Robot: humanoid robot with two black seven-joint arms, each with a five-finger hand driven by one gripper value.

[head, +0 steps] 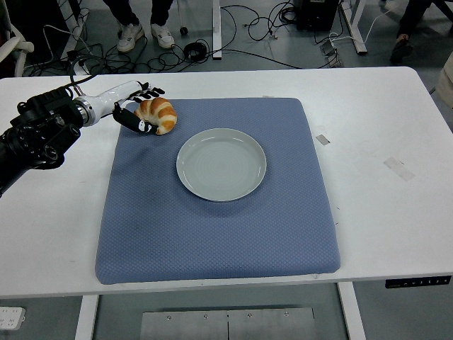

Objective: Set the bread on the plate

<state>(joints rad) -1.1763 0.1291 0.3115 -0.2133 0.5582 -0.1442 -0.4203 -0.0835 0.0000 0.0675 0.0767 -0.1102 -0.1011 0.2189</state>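
From the head view, I have the left hand (139, 106) cupped around the golden, curved croissant-shaped bread (157, 113), fingers wrapping its left end so I judge the grip is closing but not yet lifting; the bread sits on the blue quilted mat (212, 227) at its far left corner. The round pale grey plate (221, 164) lies right of my hand and nearer, bare, with open mat between

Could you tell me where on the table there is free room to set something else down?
The blue quilted mat is bare in front of the round grey plate; the white table is bare right of it. Crowded: the mat's far left corner, where the left hand closes around the golden croissant.
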